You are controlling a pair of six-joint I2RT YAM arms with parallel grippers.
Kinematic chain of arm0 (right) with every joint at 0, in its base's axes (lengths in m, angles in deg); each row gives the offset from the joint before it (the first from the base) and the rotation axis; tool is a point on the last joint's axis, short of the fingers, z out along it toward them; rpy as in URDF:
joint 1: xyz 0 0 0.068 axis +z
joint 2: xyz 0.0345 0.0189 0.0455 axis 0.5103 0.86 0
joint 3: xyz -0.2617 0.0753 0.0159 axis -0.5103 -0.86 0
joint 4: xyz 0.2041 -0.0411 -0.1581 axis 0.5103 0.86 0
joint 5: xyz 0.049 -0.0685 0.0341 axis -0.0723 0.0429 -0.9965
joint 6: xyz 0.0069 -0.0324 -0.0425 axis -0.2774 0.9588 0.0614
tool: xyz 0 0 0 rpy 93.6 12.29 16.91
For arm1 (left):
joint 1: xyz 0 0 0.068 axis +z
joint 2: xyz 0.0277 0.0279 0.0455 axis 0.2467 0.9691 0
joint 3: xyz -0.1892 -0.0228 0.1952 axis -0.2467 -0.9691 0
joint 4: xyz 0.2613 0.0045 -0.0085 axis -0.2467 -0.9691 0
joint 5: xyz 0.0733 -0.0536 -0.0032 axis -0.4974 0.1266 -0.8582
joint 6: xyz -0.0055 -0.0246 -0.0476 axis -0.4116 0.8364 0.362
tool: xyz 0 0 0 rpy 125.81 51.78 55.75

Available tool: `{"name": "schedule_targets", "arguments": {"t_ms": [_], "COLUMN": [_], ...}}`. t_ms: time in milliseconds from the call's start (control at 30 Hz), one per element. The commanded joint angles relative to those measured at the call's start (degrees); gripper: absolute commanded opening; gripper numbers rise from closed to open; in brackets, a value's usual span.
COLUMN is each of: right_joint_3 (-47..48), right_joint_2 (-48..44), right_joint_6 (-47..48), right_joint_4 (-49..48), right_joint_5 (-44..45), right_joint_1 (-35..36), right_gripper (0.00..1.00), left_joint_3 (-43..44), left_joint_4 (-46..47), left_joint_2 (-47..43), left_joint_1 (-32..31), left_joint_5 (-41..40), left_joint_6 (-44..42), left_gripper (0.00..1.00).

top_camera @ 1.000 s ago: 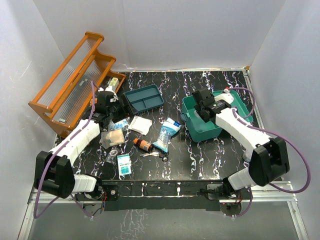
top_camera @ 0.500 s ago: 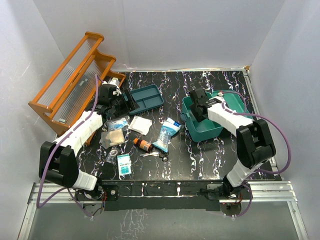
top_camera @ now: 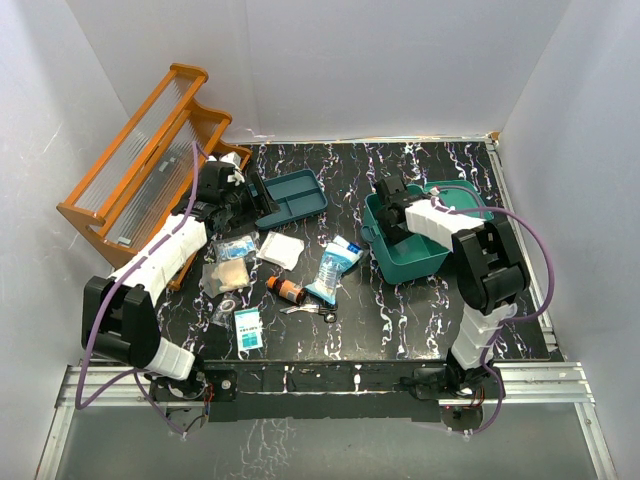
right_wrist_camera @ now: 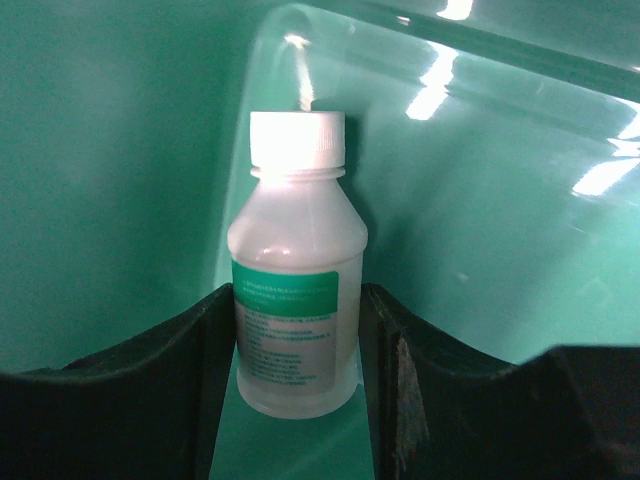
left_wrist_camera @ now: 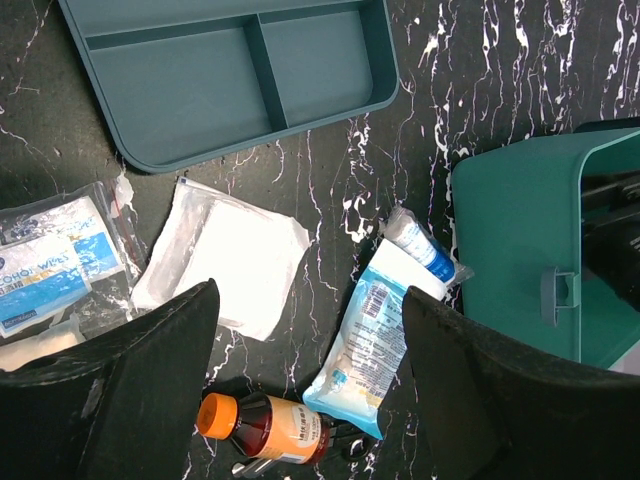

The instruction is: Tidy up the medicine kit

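The teal medicine kit (top_camera: 420, 255) stands open at the right; its front wall and latch show in the left wrist view (left_wrist_camera: 520, 250). Inside it a white translucent bottle (right_wrist_camera: 295, 300) with a green label and a white cap lies on its side on the kit floor (right_wrist_camera: 120, 150). My right gripper (right_wrist_camera: 297, 295) is down in the kit (top_camera: 392, 200), its fingers close on either side of the bottle with the jaws slightly open. My left gripper (left_wrist_camera: 308, 296) hangs open and empty above the loose items (top_camera: 245, 195).
A teal divided tray (top_camera: 290, 195) lies at the back left beside an orange wooden rack (top_camera: 140, 165). On the table lie a white gauze pack (left_wrist_camera: 225, 265), a blue pouch (left_wrist_camera: 385, 340), an amber bottle with an orange cap (left_wrist_camera: 265, 428), wipes (left_wrist_camera: 50, 265) and a small box (top_camera: 248, 328).
The right gripper has gone further left and deeper into the kit, and its jaws have eased apart round the bottle. The left gripper has moved back towards the tray.
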Motion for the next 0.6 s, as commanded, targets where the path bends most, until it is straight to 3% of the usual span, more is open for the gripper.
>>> {"name": "schedule_targets", "arguments": {"t_ms": [0, 200, 433, 567], "right_joint_3": [3.0, 2.6, 1.5, 1.6], "right_joint_2": [1.4, -0.3, -5.0, -9.6], "right_joint_6": [-2.1, -1.4, 2.4, 5.4], "right_joint_4": [-5.0, -6.1, -7.7, -5.5], "right_joint_5": [-3.5, -2.6, -2.9, -2.1], "right_joint_1": [0.1, -0.2, -1.5, -1.7], "right_gripper": [0.57, 0.60, 0.54, 0.60], "left_joint_3": [2.2, 3.0, 3.1, 2.0], "left_joint_4": [-2.3, -2.4, -0.3, 1.6], "left_joint_2": [0.2, 1.2, 1.3, 0.8], "left_joint_1": [-0.2, -0.3, -0.2, -0.2], "left_joint_5": [0.1, 0.1, 2.4, 4.2], "left_joint_6": [-1.0, -1.0, -1.9, -2.1], "left_gripper": [0.73, 0.73, 0.73, 0.74]}}
